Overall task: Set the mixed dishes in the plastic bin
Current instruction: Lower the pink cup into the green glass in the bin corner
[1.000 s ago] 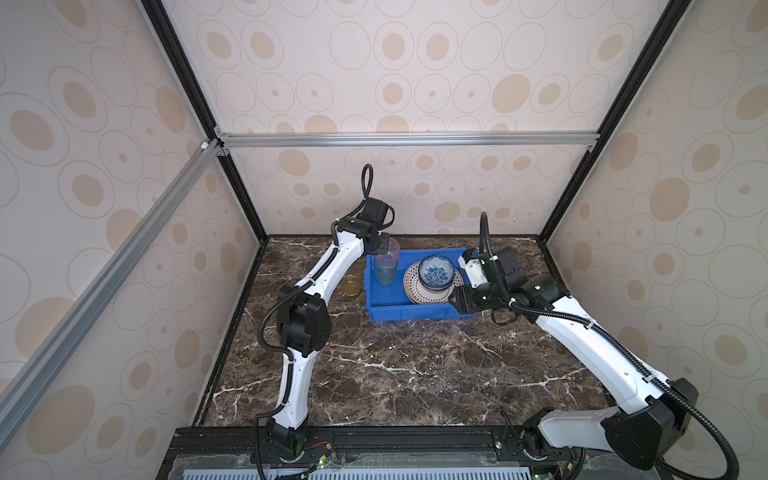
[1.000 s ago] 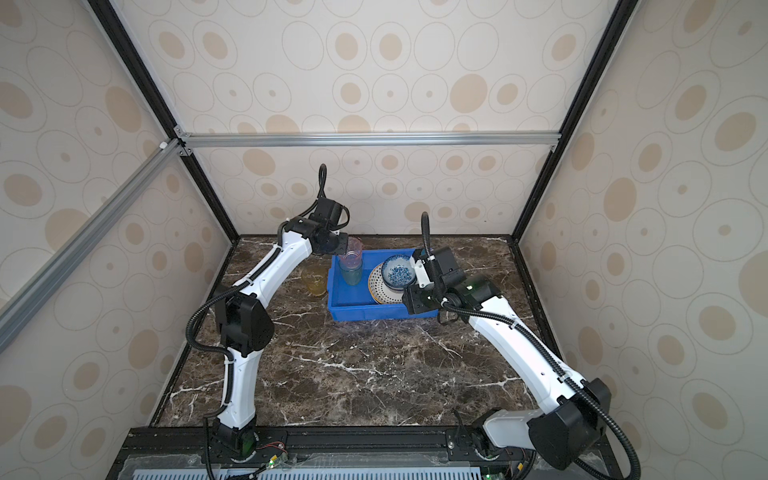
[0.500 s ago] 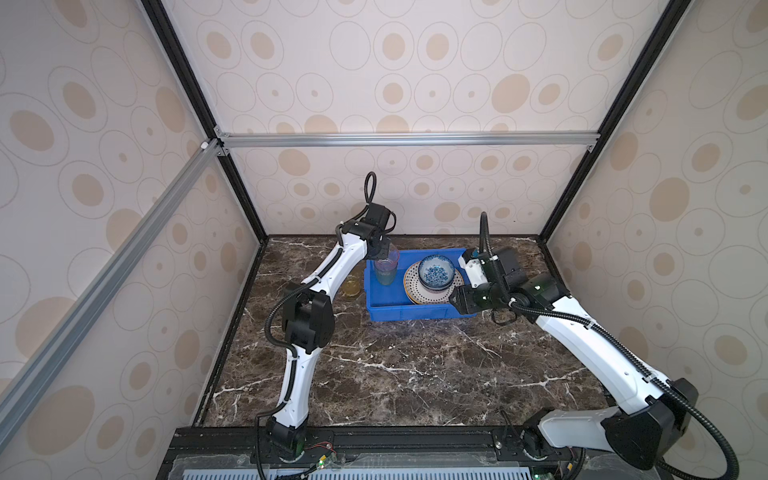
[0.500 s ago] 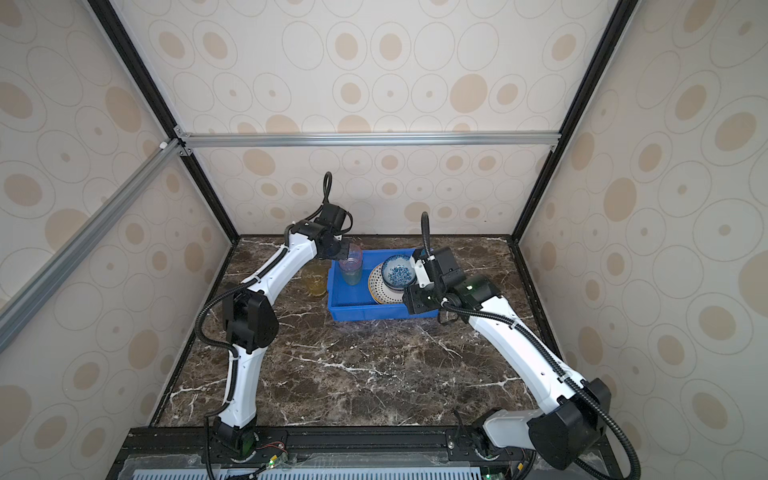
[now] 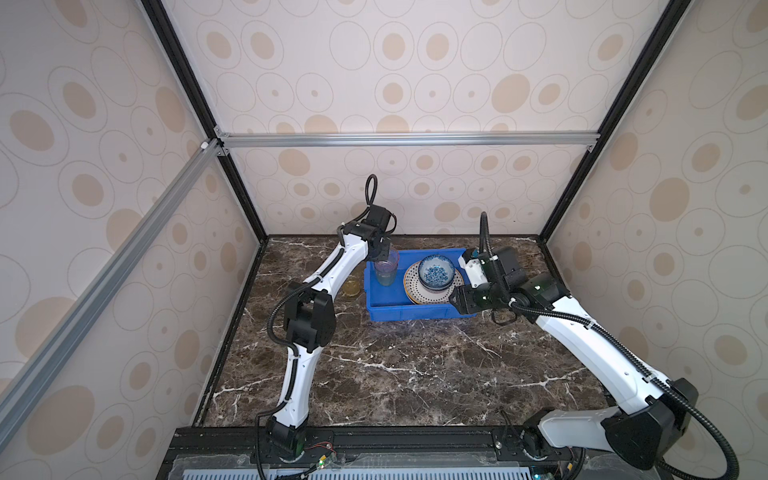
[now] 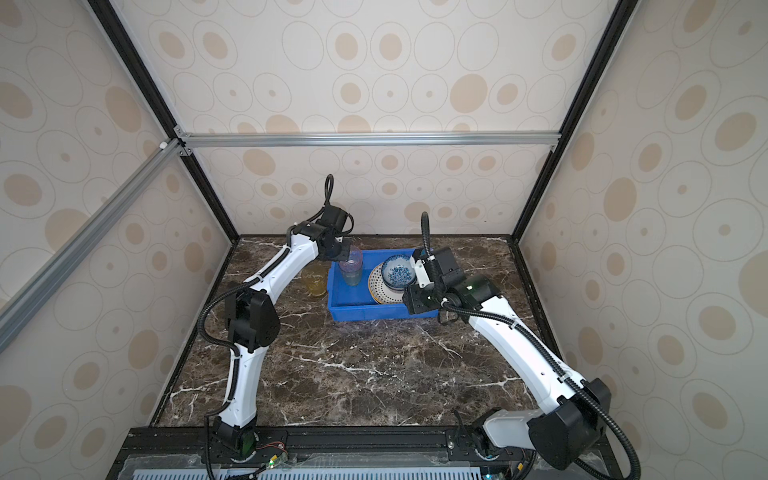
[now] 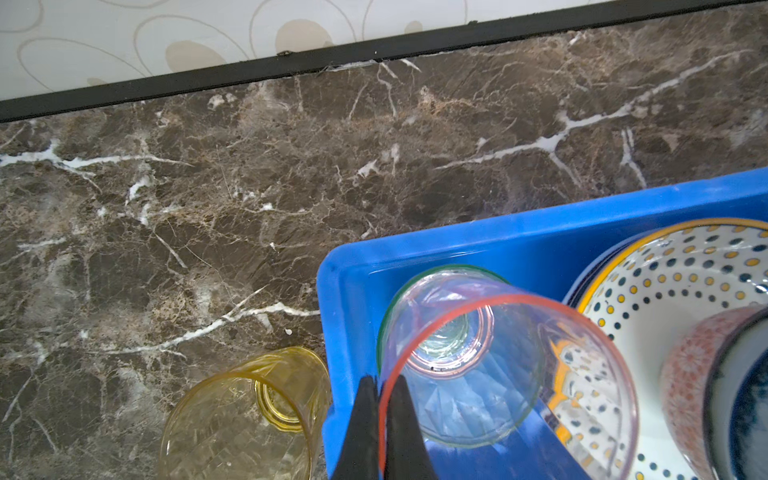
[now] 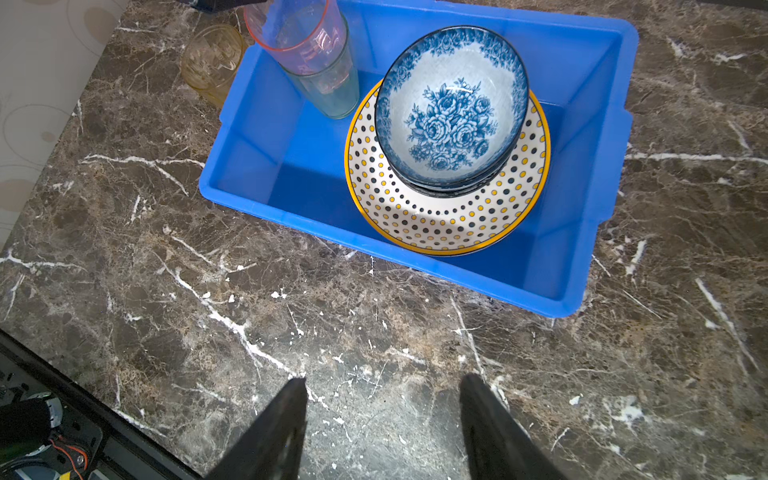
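The blue plastic bin [image 5: 415, 313] [image 6: 374, 312] [image 8: 374, 245] [image 7: 540, 224] holds a dotted yellow-rimmed plate [image 8: 436, 220] [image 5: 419, 293] [image 7: 665, 270]. A blue-white floral bowl [image 8: 449, 108] [image 5: 435, 272] [image 6: 398, 272], stacked on other bowls, sits on that plate. In the bin's far left corner a pink tumbler [image 8: 299, 37] [image 7: 449, 345] [image 5: 386, 258] sits tilted inside a green tumbler [image 8: 332, 87] [image 7: 399, 295]. My left gripper [image 7: 380, 380] [image 5: 381, 252] [image 6: 343, 251] is shut on the pink tumbler's rim. My right gripper [image 8: 382, 382] [image 5: 455, 301] [image 6: 409, 299] hangs open and empty by the bin's near right corner.
An amber tumbler [image 7: 241, 415] [image 8: 212, 58] [image 6: 316, 280] [image 5: 351, 287] stands on the marble table just outside the bin's left wall, close to my left arm. The back wall runs right behind the bin.
My left gripper has come down with the pink tumbler, which now sits lower in the green tumbler. The right arm has not moved.
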Robot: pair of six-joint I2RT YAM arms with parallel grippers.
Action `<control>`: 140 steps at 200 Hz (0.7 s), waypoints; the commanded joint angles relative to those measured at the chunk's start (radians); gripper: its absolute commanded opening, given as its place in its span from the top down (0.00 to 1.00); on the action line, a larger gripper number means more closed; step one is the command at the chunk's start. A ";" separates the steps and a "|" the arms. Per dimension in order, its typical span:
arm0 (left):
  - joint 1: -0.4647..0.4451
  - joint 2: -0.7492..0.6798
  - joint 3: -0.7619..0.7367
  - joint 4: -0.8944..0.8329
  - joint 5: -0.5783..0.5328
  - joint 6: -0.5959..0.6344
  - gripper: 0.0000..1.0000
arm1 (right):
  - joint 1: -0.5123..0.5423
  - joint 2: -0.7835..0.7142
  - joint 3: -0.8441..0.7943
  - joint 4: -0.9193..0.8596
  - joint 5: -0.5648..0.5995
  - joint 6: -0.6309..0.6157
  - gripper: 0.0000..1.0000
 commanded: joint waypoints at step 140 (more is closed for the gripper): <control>-0.004 0.054 0.045 -0.031 -0.043 -0.013 0.93 | 0.012 -0.008 0.000 -0.018 0.005 -0.005 0.38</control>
